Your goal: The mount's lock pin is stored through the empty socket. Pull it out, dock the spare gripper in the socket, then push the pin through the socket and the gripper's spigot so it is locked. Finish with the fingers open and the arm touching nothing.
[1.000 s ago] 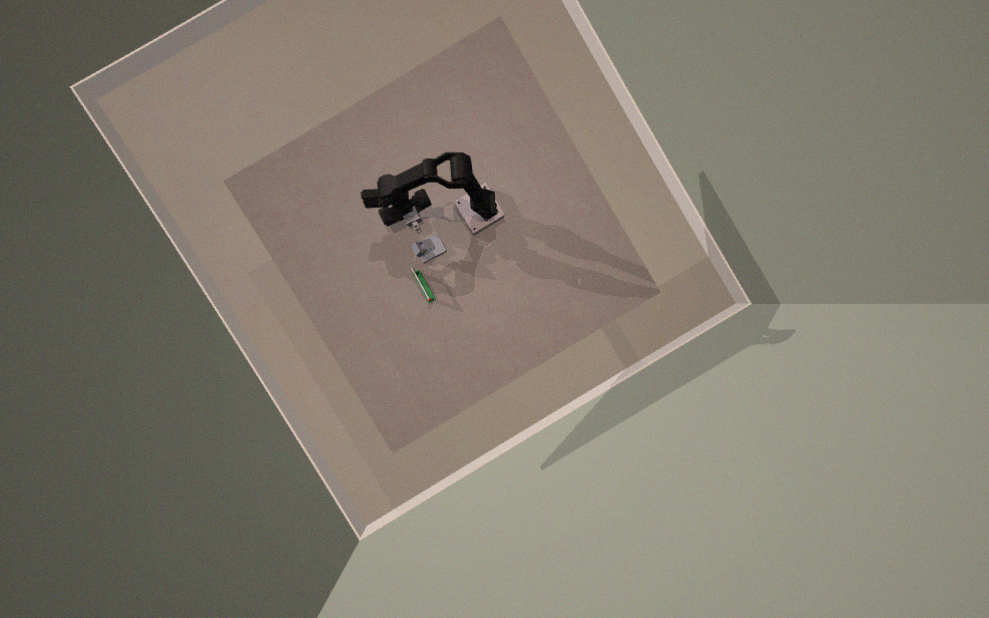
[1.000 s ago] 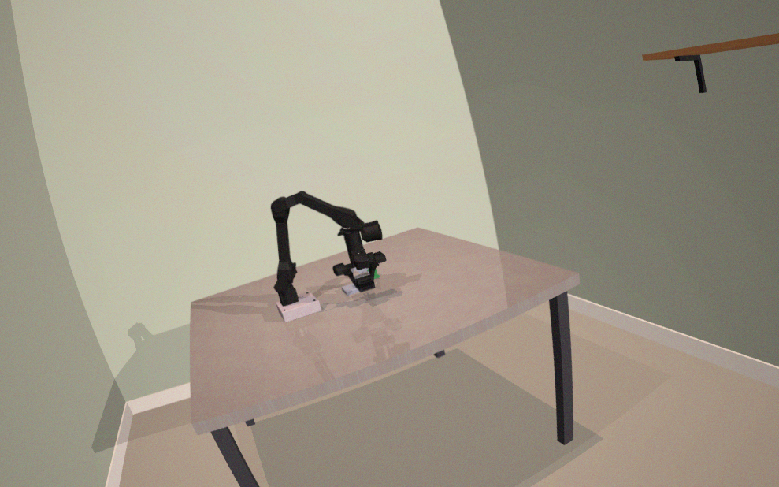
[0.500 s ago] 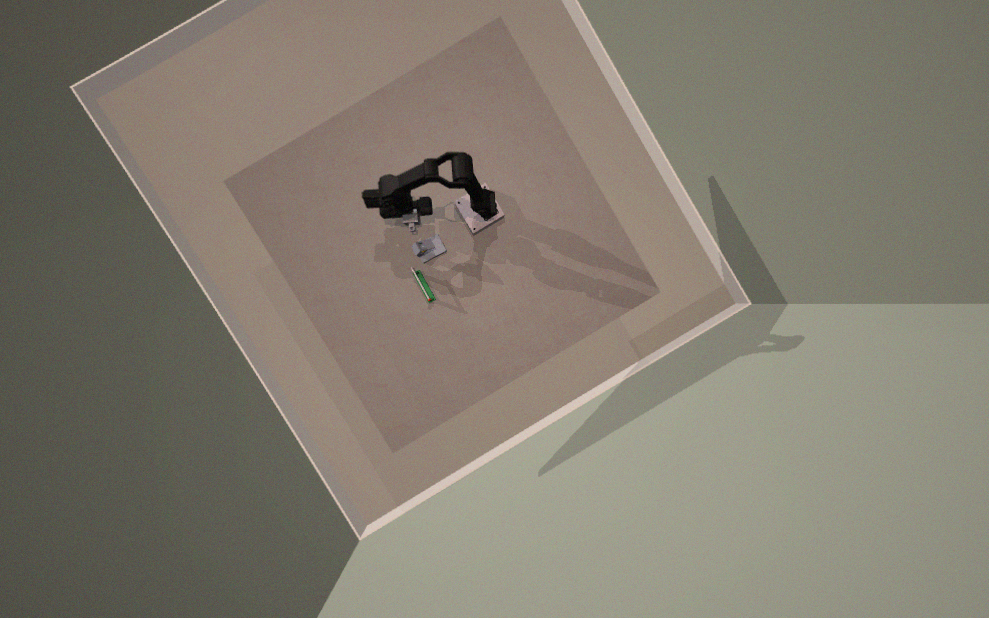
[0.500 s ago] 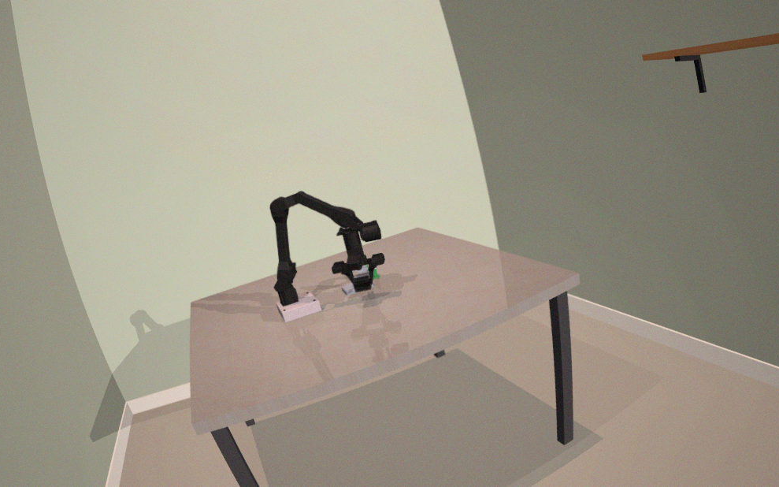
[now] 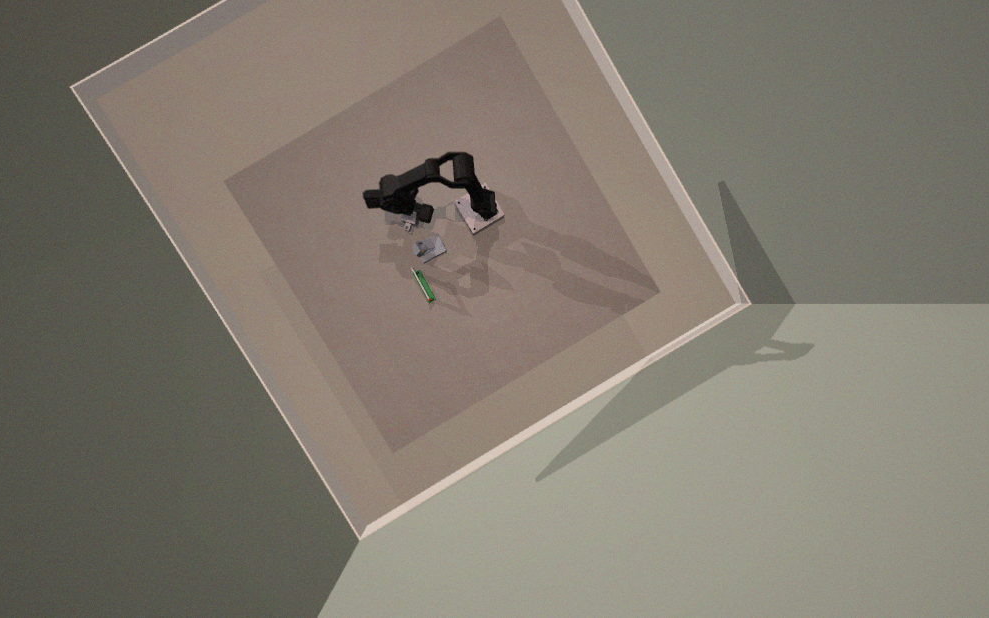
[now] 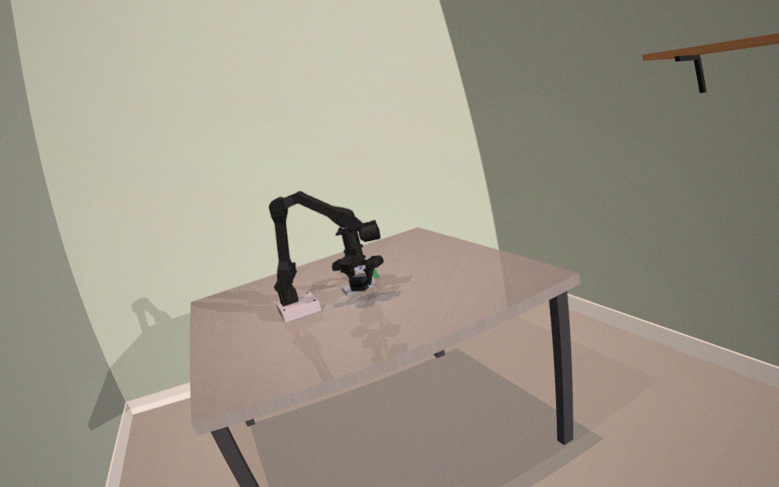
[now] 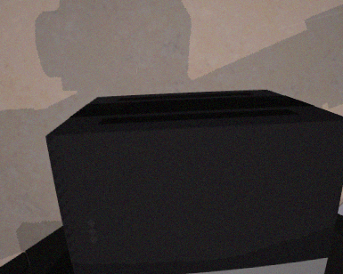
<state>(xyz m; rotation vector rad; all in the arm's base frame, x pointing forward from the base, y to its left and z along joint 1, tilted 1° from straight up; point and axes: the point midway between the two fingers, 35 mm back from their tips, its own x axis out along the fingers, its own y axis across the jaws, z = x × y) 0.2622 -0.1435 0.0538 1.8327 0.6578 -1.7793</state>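
Observation:
My gripper (image 6: 358, 272) is shut on the spare gripper (image 7: 198, 187) (image 6: 359, 282), a black slotted block that fills the middle of the wrist view, with a light grey part at its lower edge. It is held above the table near the mount; its light grey part (image 5: 408, 227) shows beneath my arm in the top view. The grey mount (image 5: 438, 248) (image 6: 348, 291) stands beside it on the table, its raised socket (image 5: 422, 247) without the spare gripper in it. What looks like the lock pin, a pale rod with a reddish end, lies along a green holder (image 5: 424, 285) (image 6: 375, 273). My fingertips are hidden in the top view.
The arm's pale base block (image 5: 475, 222) (image 6: 300, 310) stands on the table (image 5: 344, 337) (image 6: 440, 284), to the right of the mount in the top view. The green holder is on the mount's far side from the held gripper. A wooden shelf (image 6: 737, 46) is on the wall.

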